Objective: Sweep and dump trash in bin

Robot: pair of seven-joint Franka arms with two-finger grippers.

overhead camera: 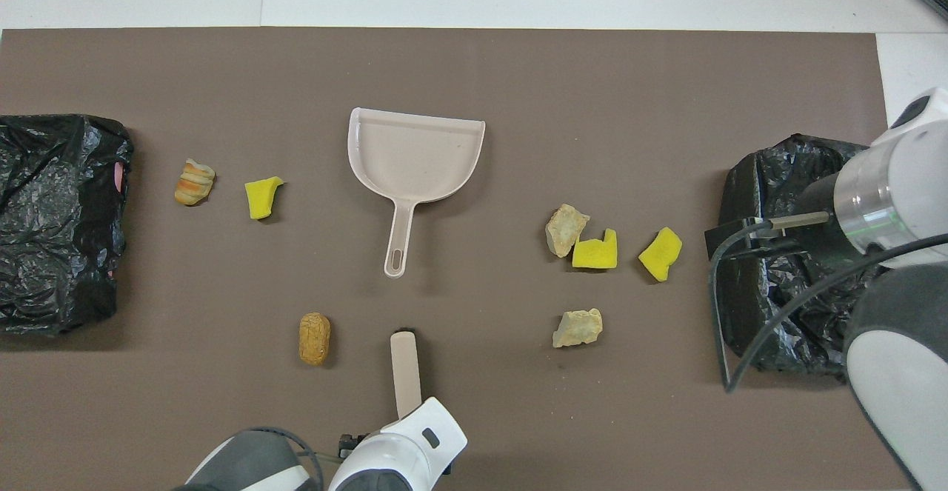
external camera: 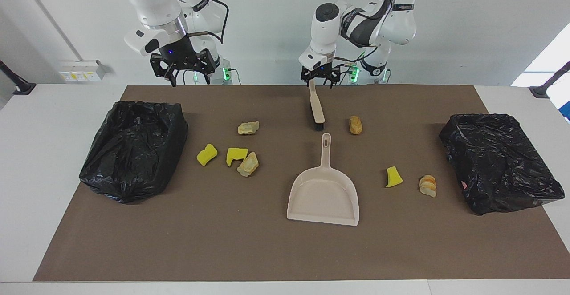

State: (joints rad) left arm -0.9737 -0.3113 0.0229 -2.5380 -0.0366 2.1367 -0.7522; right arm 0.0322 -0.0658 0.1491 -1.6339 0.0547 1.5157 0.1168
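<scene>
Seven trash scraps lie on the brown mat (external camera: pixel 267 250). Two yellow sponge chunks (external camera: pixel 206 154) (external camera: pixel 236 155) and two tan lumps (external camera: pixel 248 127) (external camera: pixel 248 164) lie toward the right arm's end. An orange-brown lump (external camera: pixel 355 125), a yellow chunk (external camera: pixel 393 177) and a bread-like lump (external camera: pixel 427 186) lie toward the left arm's end. The beige brush (external camera: pixel 317 108) lies nearer the robots than the beige dustpan (external camera: pixel 323 192). My left gripper (external camera: pixel 318 81) is open, low at the brush's handle end. My right gripper (external camera: pixel 190 81) is open and empty, up near the bin at the right arm's end.
Two bins lined with black bags stand on the mat, one at the right arm's end (external camera: pixel 133 148) and one at the left arm's end (external camera: pixel 501 161). In the overhead view the right arm's wrist (overhead camera: pixel 889 187) covers part of its bin (overhead camera: pixel 770 180).
</scene>
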